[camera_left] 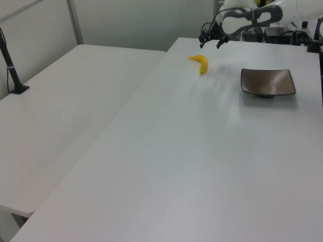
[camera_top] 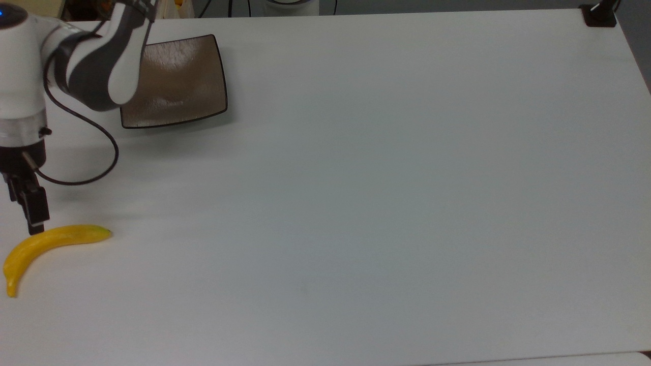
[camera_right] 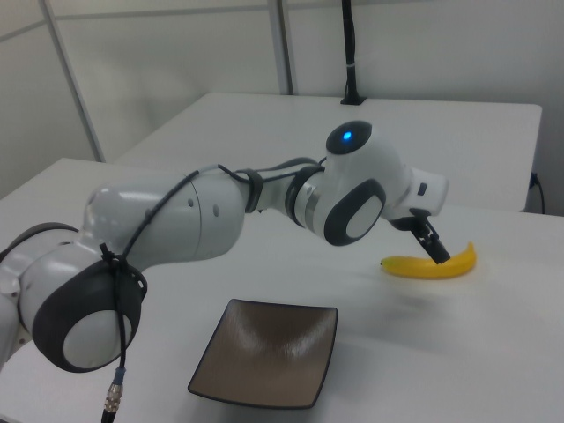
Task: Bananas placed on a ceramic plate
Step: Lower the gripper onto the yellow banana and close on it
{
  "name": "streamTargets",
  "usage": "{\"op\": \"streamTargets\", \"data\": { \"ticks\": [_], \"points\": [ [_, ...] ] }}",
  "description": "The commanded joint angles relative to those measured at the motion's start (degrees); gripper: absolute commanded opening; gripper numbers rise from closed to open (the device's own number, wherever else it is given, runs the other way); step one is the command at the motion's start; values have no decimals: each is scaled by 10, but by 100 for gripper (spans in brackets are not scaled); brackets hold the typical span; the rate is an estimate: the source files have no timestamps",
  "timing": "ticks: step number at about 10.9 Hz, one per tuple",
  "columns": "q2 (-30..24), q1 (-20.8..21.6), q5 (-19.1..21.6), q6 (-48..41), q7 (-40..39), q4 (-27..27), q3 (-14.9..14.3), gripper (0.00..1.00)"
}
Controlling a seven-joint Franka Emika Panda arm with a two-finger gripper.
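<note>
The yellow banana (camera_top: 51,244) lies on the white table at the top view's lower left, and shows as the banana (camera_left: 201,63) and the banana (camera_right: 432,263) in the other views. My gripper (camera_top: 23,213) hangs just above its far side with nothing held. Its two fingers stand apart in the left view, where the gripper (camera_left: 210,43) is open. One dark finger (camera_right: 432,242) points down beside the fruit. The square brown ceramic plate (camera_top: 178,81) is empty, and the arm's white and grey link covers its left edge in the top view. It appears again as the plate (camera_left: 267,83) and the plate (camera_right: 269,352).
A black cable (camera_top: 91,168) loops from the arm over the table. A black post base (camera_top: 600,15) sits at the top view's upper right corner. A second white table (camera_left: 75,101) with a black post (camera_left: 12,70) adjoins on the left view's left.
</note>
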Motion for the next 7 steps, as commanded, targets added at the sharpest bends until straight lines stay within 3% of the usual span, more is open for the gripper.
{"op": "streamTargets", "data": {
  "ticks": [1,7],
  "points": [
    [42,24,-16,60,11,10,-11,100],
    [68,33,-36,98,10,8,-25,100]
  ]
}}
